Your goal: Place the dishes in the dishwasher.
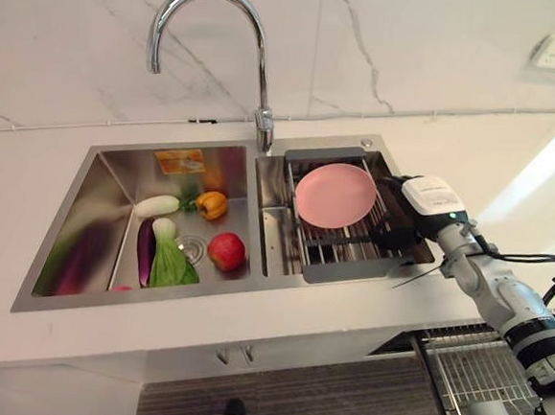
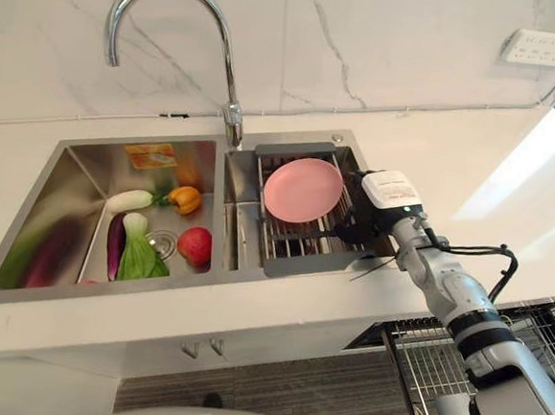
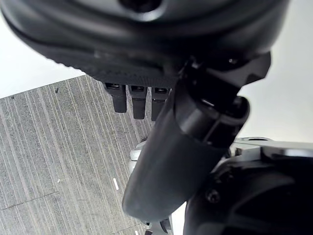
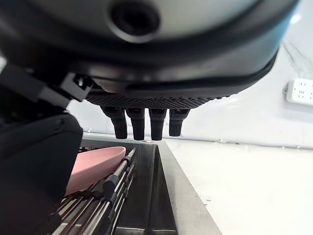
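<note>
one pink plate, right hand beside

This is a kitchen: a steel double sink with a curved tap sits in a white counter against a marble wall, with vegetables in one basin and a drying rack over the other.

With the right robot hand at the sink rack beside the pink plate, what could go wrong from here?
The pink plate lies tilted on the drying rack; a push from the right robot hand might slide it off into the sink. The hand's open fingers hover beside the plate's rim, so a grasp may miss or catch only the edge.
</note>
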`<state>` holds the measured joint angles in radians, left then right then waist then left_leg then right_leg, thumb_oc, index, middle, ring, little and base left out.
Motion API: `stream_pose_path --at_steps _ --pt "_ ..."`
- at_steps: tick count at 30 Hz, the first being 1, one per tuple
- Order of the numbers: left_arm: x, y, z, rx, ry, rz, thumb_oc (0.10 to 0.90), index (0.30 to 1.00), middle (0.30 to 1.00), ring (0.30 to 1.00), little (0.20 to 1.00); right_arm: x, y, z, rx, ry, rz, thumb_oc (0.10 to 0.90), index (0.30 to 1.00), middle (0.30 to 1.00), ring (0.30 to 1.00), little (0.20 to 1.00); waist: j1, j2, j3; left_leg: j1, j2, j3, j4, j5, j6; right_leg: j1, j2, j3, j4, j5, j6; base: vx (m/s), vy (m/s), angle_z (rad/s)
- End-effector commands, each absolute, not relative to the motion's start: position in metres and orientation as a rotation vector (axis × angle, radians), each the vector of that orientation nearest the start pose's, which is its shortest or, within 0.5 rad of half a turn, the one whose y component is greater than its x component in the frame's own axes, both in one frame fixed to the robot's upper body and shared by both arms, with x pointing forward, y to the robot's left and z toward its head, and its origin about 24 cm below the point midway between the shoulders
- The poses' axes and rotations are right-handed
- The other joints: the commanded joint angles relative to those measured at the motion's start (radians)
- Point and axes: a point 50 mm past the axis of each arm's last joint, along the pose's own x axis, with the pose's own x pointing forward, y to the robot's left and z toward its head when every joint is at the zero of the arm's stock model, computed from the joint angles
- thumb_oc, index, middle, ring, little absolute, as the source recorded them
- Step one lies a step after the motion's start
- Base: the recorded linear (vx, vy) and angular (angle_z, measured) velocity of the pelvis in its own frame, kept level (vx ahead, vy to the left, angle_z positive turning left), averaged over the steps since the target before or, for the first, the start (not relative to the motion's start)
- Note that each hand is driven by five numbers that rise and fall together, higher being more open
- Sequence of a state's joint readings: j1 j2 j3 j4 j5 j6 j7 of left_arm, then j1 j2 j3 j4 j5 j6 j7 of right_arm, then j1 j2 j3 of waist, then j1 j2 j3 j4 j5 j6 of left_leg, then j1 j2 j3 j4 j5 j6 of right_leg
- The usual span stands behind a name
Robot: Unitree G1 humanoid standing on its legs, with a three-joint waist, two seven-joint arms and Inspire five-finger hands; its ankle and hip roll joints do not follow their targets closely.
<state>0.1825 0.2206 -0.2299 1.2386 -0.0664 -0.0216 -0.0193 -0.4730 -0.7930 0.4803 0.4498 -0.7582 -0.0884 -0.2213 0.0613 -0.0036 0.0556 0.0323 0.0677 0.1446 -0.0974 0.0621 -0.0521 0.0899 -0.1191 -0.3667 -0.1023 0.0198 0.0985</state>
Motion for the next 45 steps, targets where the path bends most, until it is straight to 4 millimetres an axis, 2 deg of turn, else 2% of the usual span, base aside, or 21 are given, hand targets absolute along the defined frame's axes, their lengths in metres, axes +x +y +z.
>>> stream_pose_path --at_steps 1,10,18,23,24,26,27,45 --pt "0.055 0.204 -0.172 0.294 1.266 -0.131 0.800 0.900 0.900 0.900 0.900 0.354 -0.224 0.154 -1.773 -0.448 -0.038 0.800 0.900 0.900 0.900 0.900 0.048 -0.009 -0.026 0.060 0.057 -0.009 0.010 -0.067 -0.021 0.006 -0.075 0.002 0.015 0.011 0.084 0.03 0.004 0.05" --pt "0.056 0.205 -0.171 0.321 1.262 -0.127 0.800 0.900 0.900 0.900 0.900 0.361 -0.220 0.144 -1.931 -0.461 -0.115 0.800 0.900 0.900 0.900 0.900 0.067 -0.012 -0.018 0.049 0.056 -0.023 0.010 -0.068 -0.021 0.002 -0.074 -0.010 0.015 0.007 0.083 0.02 -0.001 0.07" --pt "0.055 0.205 -0.171 0.338 1.260 -0.124 0.800 0.900 0.900 0.900 0.900 0.363 -0.220 0.146 -1.937 -0.469 -0.195 0.800 0.900 0.900 0.900 0.900 0.079 -0.015 -0.012 0.039 0.055 -0.034 0.010 -0.068 -0.020 -0.001 -0.075 -0.017 0.015 0.005 0.083 0.01 -0.004 0.03" --pt "0.056 0.204 -0.171 0.349 1.254 -0.125 0.800 0.900 0.900 0.900 0.900 0.357 -0.222 0.152 -1.906 -0.519 -0.288 0.800 0.900 0.900 0.900 0.900 0.078 -0.012 -0.008 0.039 0.054 -0.038 0.010 -0.070 -0.019 0.000 -0.076 -0.022 0.015 0.003 0.083 0.01 0.001 0.03" --pt "0.055 0.204 -0.171 0.351 1.255 -0.126 0.800 0.900 0.900 0.900 0.900 0.357 -0.223 0.152 -1.906 -0.518 -0.289 0.693 0.740 0.740 0.740 0.740 0.079 -0.013 -0.009 0.039 0.054 -0.039 0.010 -0.070 -0.019 0.000 -0.076 -0.023 0.015 0.003 0.083 0.01 -0.007 0.05" --pt "0.055 0.204 -0.171 0.358 1.253 -0.133 0.800 0.900 0.900 0.900 0.900 0.356 -0.225 0.152 -1.896 -0.520 -0.313 0.411 0.316 0.316 0.316 0.316 0.081 -0.013 -0.008 0.039 0.054 -0.042 0.010 -0.071 -0.019 0.001 -0.075 -0.025 0.015 0.002 0.082 0.01 -0.010 0.07" --pt "0.055 0.204 -0.171 0.363 1.252 -0.137 0.800 0.900 0.900 0.900 0.900 0.355 -0.225 0.151 -1.896 -0.521 -0.317 0.400 0.300 0.300 0.300 0.300 0.083 -0.013 -0.009 0.039 0.055 -0.043 0.010 -0.072 -0.019 0.002 -0.075 -0.026 0.015 0.001 0.082 0.00 -0.006 0.07" --pt "0.054 0.206 -0.171 0.406 1.250 -0.145 0.800 0.900 0.900 0.900 0.900 0.354 -0.206 0.151 -1.772 -0.617 -0.323 0.400 0.300 0.300 0.300 0.300 0.087 -0.018 -0.008 0.048 0.058 -0.047 0.010 -0.076 -0.020 0.011 -0.069 -0.025 0.015 -0.004 0.078 0.00 0.000 0.01"
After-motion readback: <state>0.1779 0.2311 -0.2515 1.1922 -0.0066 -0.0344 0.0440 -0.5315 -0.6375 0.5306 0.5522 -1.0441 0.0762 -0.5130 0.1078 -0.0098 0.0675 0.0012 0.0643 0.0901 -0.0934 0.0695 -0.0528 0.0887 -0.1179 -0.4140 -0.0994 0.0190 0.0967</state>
